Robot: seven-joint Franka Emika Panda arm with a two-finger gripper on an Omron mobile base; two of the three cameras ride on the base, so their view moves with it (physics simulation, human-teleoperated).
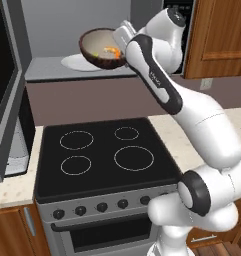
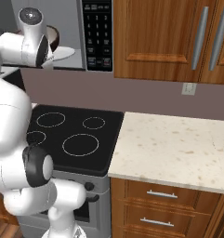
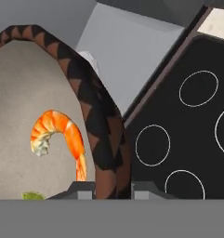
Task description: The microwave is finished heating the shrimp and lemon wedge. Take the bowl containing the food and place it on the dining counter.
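A white robot arm reaches up from the lower right of the left base view toward the open microwave in the upper left. Its tool pinches the rim of the dark-brown bowl, one fingertip inside the wall and one outside. The bowl is tilted and held above the white turntable plate, at the microwave's opening. Inside the bowl's pale beige hollow lie a curled orange shrimp in the centre left of the hand view and, at the bottom left, a sliver of the yellow-green lemon wedge. Below the microwave sits a black stovetop with four white burner rings. In the right base view, a speckled beige worktop lies to the right of the stovetop, under wooden cabinets.
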